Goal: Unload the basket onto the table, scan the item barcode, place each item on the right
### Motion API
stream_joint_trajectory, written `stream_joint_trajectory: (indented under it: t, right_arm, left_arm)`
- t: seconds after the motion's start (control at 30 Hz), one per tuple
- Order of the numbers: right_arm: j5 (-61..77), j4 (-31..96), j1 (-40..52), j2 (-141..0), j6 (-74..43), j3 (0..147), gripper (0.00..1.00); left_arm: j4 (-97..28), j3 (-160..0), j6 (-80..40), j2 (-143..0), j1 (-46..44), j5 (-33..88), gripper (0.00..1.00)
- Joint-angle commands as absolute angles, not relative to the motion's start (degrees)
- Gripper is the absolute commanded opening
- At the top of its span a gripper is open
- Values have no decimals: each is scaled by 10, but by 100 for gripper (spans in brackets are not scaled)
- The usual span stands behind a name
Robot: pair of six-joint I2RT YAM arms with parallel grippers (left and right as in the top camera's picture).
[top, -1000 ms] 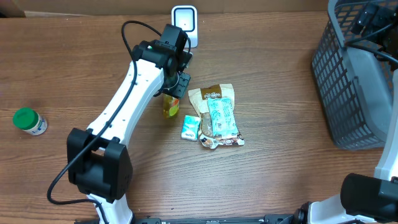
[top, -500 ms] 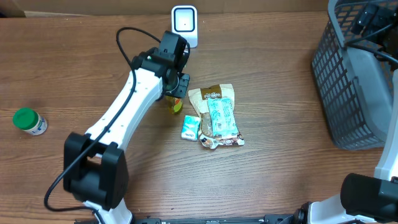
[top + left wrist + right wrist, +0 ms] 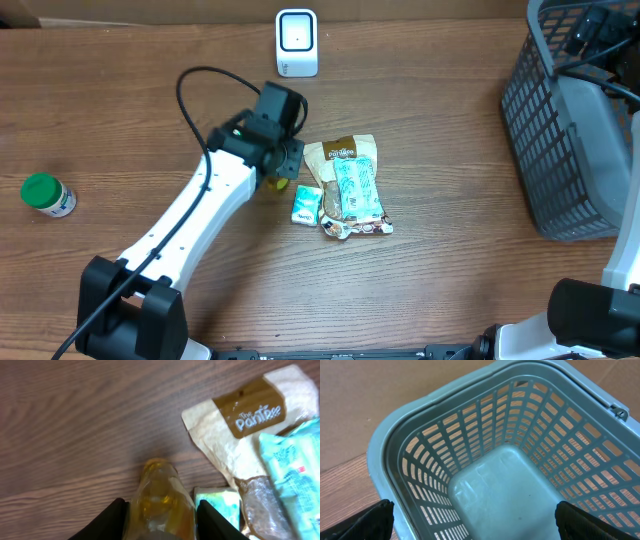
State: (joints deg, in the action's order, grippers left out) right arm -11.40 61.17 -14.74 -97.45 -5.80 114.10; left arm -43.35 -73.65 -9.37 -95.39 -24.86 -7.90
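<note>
Gripping the yellow bottle [image 3: 160, 485] between its 2 fingers, the left gripper [image 3: 162, 520] held it just beside the snack pouch [image 3: 345, 160], well short of the scanner [image 3: 297, 42]. To my eye, the label needed turning squarely toward that window. The right gripper [image 3: 477, 520] hung wide open over the basket [image 3: 420, 435].

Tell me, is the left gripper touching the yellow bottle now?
Touching. In the left wrist view, the yellow bottle sits inside the left gripper, and both fingers lie against its sides with no gap showing.
</note>
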Motion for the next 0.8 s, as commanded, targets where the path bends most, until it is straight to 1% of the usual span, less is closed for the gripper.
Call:
stream_joint_trajectory:
  t: [0.0,0.1,0.17,0.2,0.23,0.3,0.33,0.53,0.77]
  right_arm:
    - [-120,610,-148,-969,-60,1151,100]
    - [-120,609,-148,-969,-60,1151,100]
    - [-120,609,-148,-969,-60,1151,100]
    - [-120,609,-148,-969,-60,1151,100]
    - [-119,610,-148,-969,-60,1151,100]
    - [-119,610,-148,-969,-60,1151,100]
    - [-120,609,-148,-969,-60,1151,100]
    - [-120,609,-148,-969,-60,1151,100]
    - [-120,610,-148,-969,-60,1151,100]
  left_arm:
    - [-416,-715,-125,-947,-263,-105,42]
    - [-413,-714,-134,-947,-268,-105,43]
    - [-415,-714,-134,-947,-268,-105,47]
    - [-418,-714,-134,-947,-268,-105,51]
    - [-420,-714,-133,-947,-268,-105,58]
    - [-427,-714,-134,-947,-267,-105,80]
    - [-430,-714,-133,-947,-267,-105,100]
    - [-431,-724,-133,-938,-266,-105,99]
    - [-433,-780,-138,-872,-261,-105,100]
